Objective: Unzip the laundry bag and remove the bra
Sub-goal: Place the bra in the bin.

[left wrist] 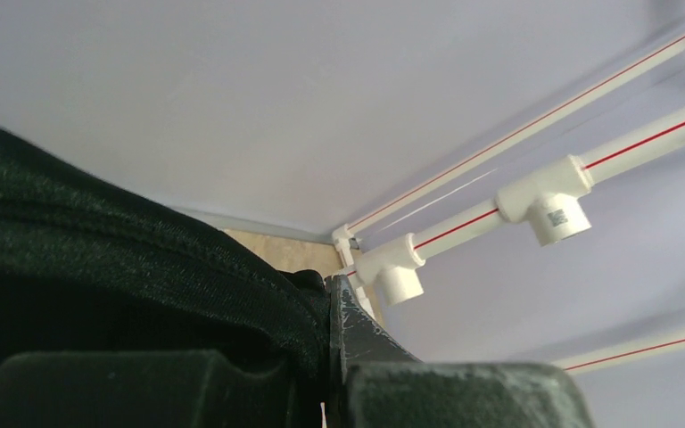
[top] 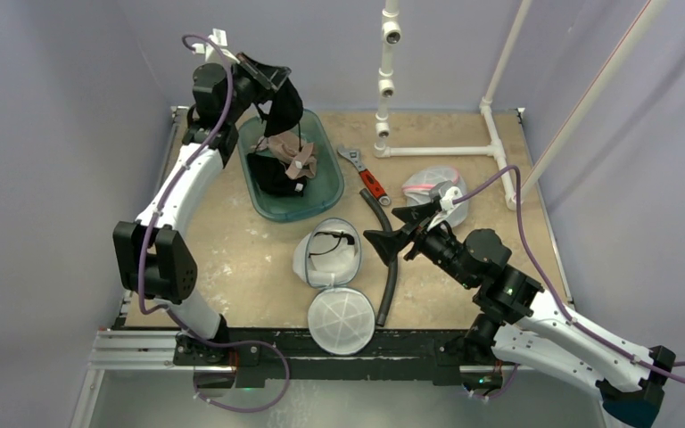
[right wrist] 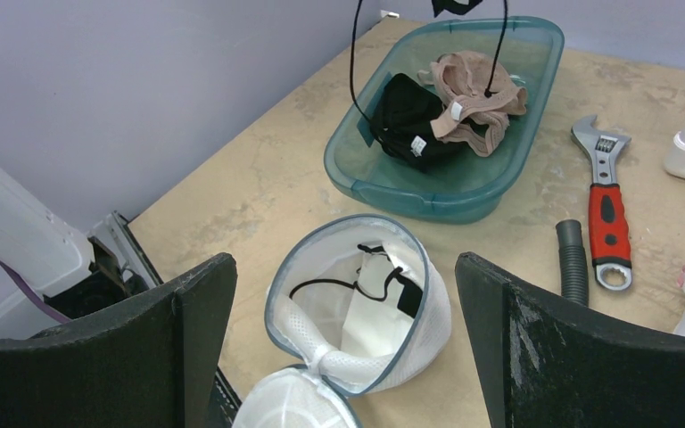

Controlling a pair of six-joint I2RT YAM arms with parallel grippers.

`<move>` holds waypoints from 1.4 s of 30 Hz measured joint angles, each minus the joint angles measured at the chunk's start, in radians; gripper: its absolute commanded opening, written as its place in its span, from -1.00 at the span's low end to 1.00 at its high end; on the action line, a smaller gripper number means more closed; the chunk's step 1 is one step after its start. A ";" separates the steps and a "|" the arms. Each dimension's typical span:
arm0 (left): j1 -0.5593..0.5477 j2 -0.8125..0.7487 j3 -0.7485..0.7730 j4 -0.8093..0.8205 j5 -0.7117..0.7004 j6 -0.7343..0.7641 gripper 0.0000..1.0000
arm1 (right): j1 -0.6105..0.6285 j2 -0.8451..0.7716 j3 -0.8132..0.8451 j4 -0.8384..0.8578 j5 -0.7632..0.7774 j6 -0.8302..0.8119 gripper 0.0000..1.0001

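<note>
Black bra (top: 283, 102) covers left fingers (left wrist: 350, 328), grip obscured

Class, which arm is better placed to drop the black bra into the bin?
Left: left gripper is shut on the black bra, hanging above the teal bin. The right gripper is open near the laundry bag.

Right wrist view: black bra (right wrist: 457, 5) cropped at the top edge. The bottom edge crops the laundry bag lid (right wrist: 291, 401).

left jaws gripping black bra (top: 284, 102) over teal tub (top: 308, 209), open laundry bag (top: 328, 256), right jaws spread beside it
</note>
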 measured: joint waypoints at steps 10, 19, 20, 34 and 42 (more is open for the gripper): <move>0.008 0.148 -0.026 0.028 0.106 -0.020 -1.00 | 0.000 0.000 0.000 0.000 0.000 0.000 0.89; 0.010 0.216 -0.060 0.080 0.231 -0.098 -1.00 | 0.000 0.001 0.000 0.000 0.000 0.000 0.89; 0.010 0.208 -0.071 0.084 0.235 -0.095 -1.00 | 0.000 0.002 0.000 0.000 0.000 0.000 0.90; 0.040 0.172 -0.228 -0.074 0.208 0.018 -0.51 | 0.000 -0.003 -0.011 0.000 0.000 0.000 0.89; 0.041 0.172 -0.170 -0.264 0.112 0.164 0.07 | 0.000 -0.003 -0.011 0.000 0.000 0.000 0.90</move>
